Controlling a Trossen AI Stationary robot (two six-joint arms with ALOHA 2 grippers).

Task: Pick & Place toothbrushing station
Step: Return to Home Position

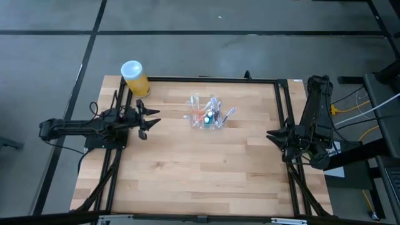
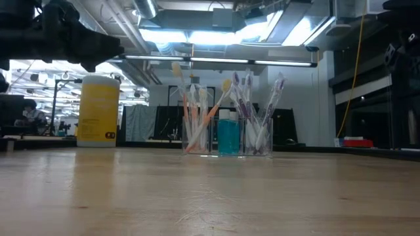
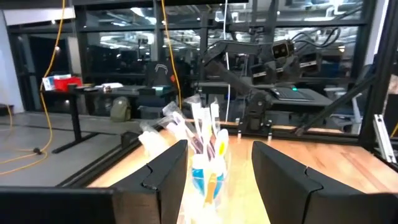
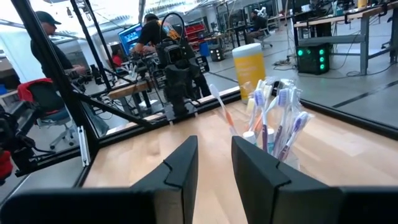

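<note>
One toothbrushing station (image 1: 206, 117) stands upright at the table's (image 1: 200, 172) back-centre, with bare wood open all round it. The left gripper (image 1: 153, 120) hovers at the left edge and the right gripper (image 1: 272, 135) at the right edge, both parted and empty. Toothbrushes (image 2: 197, 111) are bunched inside, too tangled to count. One yellow cylinder (image 1: 135, 78) sits on the back-left corner, well apart.
</note>
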